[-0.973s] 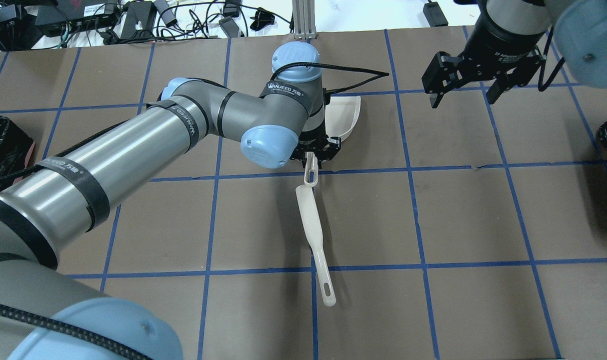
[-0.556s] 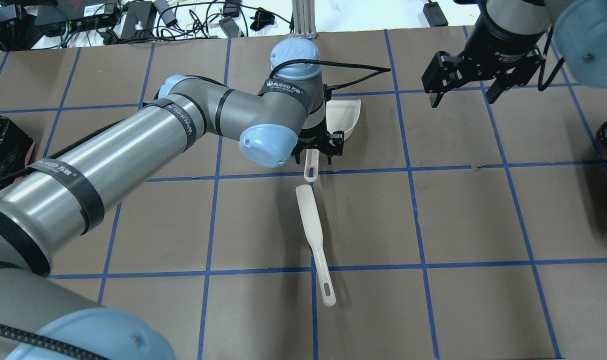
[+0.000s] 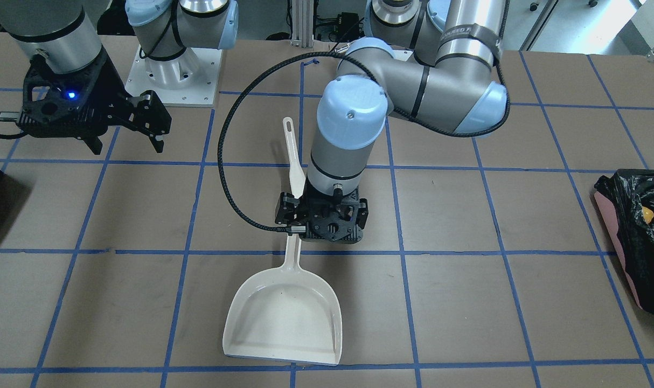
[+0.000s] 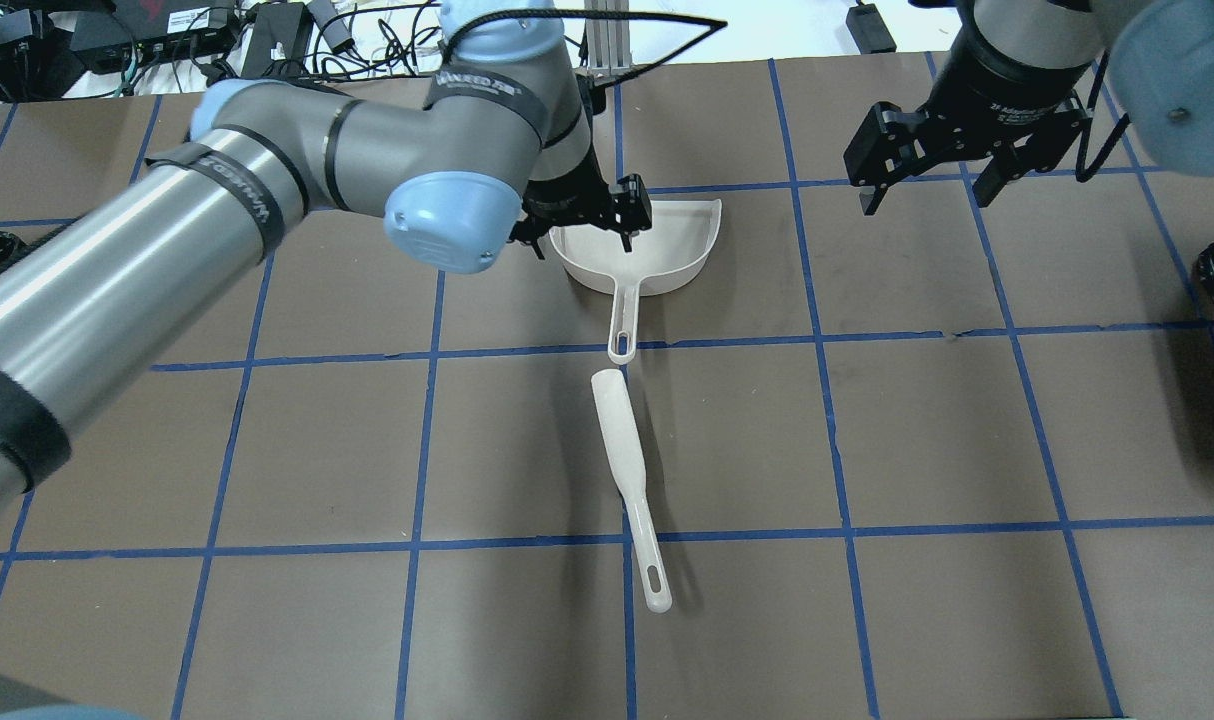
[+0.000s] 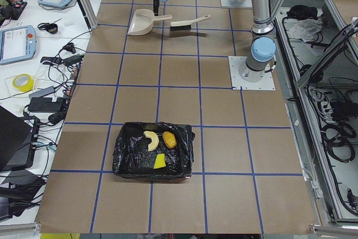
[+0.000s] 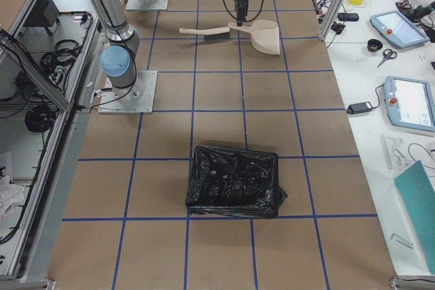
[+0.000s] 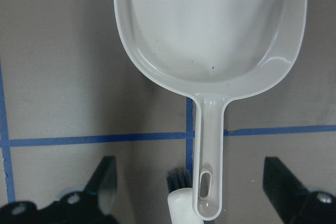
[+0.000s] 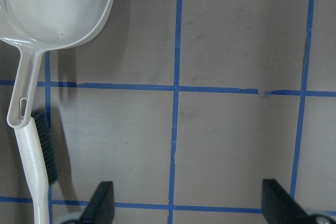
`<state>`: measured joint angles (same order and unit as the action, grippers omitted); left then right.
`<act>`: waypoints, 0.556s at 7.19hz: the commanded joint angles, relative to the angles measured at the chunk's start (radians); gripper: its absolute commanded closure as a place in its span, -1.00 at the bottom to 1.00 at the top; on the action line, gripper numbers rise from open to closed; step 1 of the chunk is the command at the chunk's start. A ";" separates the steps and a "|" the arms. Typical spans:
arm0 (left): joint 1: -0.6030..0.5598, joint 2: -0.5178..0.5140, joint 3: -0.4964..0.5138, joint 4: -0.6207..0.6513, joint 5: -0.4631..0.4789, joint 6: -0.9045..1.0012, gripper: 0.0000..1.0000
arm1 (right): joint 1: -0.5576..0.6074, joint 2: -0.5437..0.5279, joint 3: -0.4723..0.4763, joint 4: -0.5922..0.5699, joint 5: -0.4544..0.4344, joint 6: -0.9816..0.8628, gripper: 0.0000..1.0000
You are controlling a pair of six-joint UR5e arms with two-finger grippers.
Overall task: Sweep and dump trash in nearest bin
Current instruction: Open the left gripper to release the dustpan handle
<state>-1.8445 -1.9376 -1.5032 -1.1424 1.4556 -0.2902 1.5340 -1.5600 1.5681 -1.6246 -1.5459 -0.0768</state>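
The table was covered with brown paper divided by blue tape lines, and most of its squares were bare. The trash lay already inside the bin at the end of the table on the robot's left, so I judged the dumping to be done. The dustpan lay flat and empty near the far edge, and the brush lay just behind the end of its handle. The left gripper hung above the dustpan with its fingers spread wide and nothing between them. The right gripper was also spread and empty, well apart from both tools. The main risk, in my judgement, was a downward move of the left gripper: one finger could catch the rim or the handle and push the dustpan into the brush, or toward the far edge, where the cables lay. The black cable looped at the left wrist could also snag. Keeping the gripper high seemed the safer way. The open room was large toward the robot and on both sides. A second bin stood at the right end, far from both arms.
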 commanded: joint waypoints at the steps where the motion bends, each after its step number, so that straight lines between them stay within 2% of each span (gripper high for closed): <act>1: 0.120 0.074 0.006 -0.025 -0.141 0.014 -1.00 | 0.000 0.000 0.003 0.000 0.000 0.000 -1.00; 2: 0.207 0.109 0.014 -0.102 -0.132 0.073 -1.00 | 0.000 0.001 0.003 0.000 0.000 0.000 -1.00; 4: 0.321 0.179 0.020 -0.259 -0.036 0.288 -1.00 | 0.000 0.001 0.003 0.000 -0.002 0.000 -1.00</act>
<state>-1.5975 -1.8031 -1.4870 -1.3041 1.3718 -0.1183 1.5340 -1.5594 1.5706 -1.6245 -1.5466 -0.0767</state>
